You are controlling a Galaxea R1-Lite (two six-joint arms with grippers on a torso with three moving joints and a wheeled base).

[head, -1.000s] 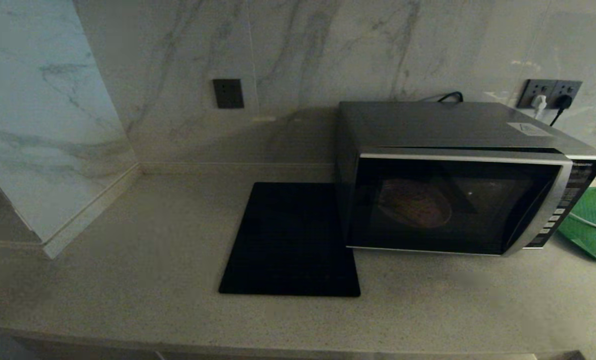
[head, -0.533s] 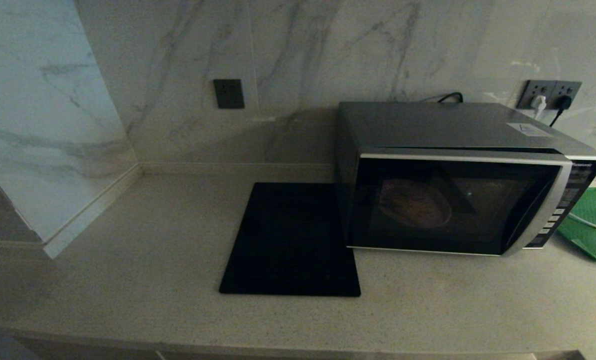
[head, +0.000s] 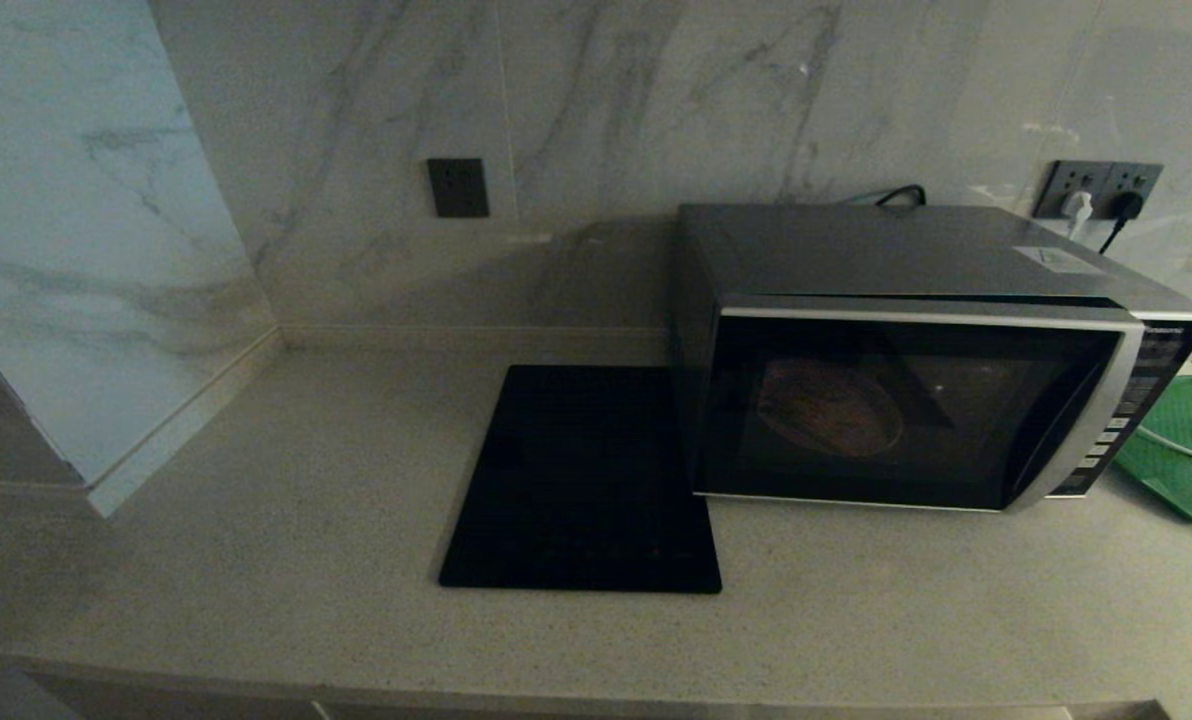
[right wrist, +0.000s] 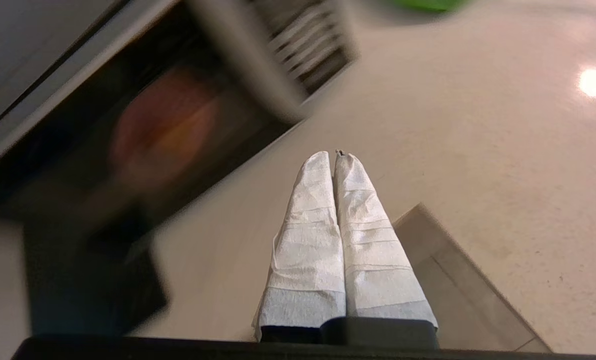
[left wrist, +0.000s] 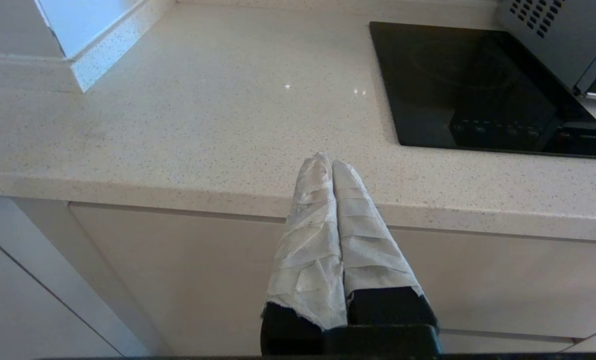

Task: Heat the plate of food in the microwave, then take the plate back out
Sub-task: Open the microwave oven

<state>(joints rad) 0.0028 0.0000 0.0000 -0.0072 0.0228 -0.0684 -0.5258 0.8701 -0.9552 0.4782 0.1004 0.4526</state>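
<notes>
My left claw (left wrist: 327, 162) hangs at the counter (left wrist: 188, 120) edge, its wrapped fingers pressed together on nothing. My right claw (right wrist: 334, 156) is the same — narrow, empty. From the right claw, the microwave (head: 916, 400) lies at about 10 o'clock, door closed. The plate of food (head: 828, 406) sits inside behind the dark glass. I judge the right arm is nearer to the door.

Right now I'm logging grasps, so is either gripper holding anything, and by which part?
Nothing is held. The left gripper and right gripper are both shut on nothing, and the plate of food sits inside the closed microwave.
</notes>
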